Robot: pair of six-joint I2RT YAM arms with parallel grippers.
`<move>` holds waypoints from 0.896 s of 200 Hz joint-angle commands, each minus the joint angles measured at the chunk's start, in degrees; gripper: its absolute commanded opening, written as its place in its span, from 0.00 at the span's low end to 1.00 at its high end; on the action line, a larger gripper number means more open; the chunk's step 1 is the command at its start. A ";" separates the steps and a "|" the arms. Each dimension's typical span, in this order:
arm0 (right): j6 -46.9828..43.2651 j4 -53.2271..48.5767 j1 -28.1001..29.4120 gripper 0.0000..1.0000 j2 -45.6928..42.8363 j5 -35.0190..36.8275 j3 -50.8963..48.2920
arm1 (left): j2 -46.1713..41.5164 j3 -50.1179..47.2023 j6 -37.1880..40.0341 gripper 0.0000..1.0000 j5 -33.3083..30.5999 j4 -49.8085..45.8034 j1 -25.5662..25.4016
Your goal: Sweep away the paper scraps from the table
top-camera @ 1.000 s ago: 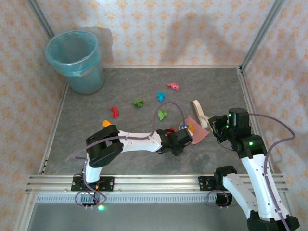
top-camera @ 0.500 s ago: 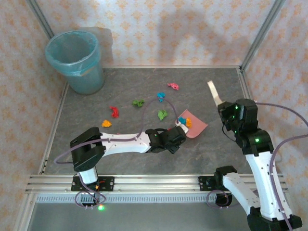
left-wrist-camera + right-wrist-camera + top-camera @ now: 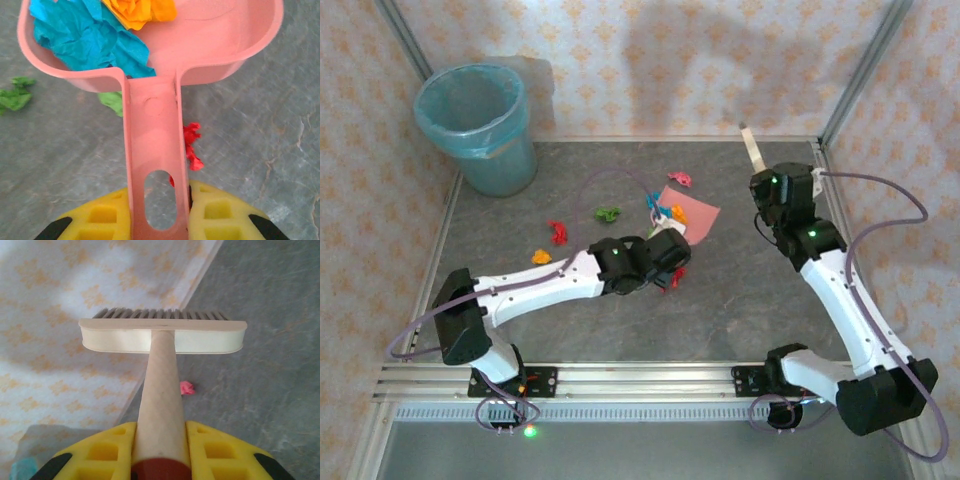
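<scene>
Right now the right gripper (image 3: 160, 440) clamps the brush (image 3: 162, 335), pink scrap (image 3: 187, 387) ahead of it toward the dustpan (image 3: 220, 40), whose handle the left gripper (image 3: 157, 210) pinches.

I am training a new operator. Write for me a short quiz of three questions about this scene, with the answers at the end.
1. Which gripper holds the dustpan?
A. left
B. right
C. neither

2. True or false: the dustpan is empty.

3. Fill in: the right gripper is shut on the handle of the ___.

Key
1. A: the left gripper is shut on its handle.
2. False: a blue scrap and an orange scrap lie in it.
3. brush
</scene>
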 commanded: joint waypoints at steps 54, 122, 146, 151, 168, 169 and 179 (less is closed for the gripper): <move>-11.90 7.20 1.33 0.00 2.95 -8.78 -2.28 | -0.29 19.83 -7.22 0.00 -7.27 -23.49 12.30; -20.20 5.05 1.48 0.00 0.75 -13.08 -2.82 | 5.83 37.26 -6.80 0.00 -5.23 -32.03 25.75; -22.47 4.55 1.58 0.00 1.10 -13.93 -2.74 | 8.26 44.05 -7.03 0.00 -2.79 -34.45 30.76; -22.84 4.26 1.60 0.00 1.19 -13.73 -2.74 | 8.88 45.51 -7.05 0.00 -1.19 -34.84 32.13; -23.75 3.92 1.61 0.00 1.37 -13.86 -2.65 | 10.87 50.66 -7.50 0.00 1.57 -36.15 36.40; -23.77 3.85 1.61 0.00 1.37 -13.88 -2.58 | 10.93 50.84 -7.50 0.00 1.54 -36.19 36.63; -23.85 3.91 1.56 0.00 1.42 -14.60 -2.56 | 11.87 52.83 -7.40 0.00 1.39 -36.24 38.56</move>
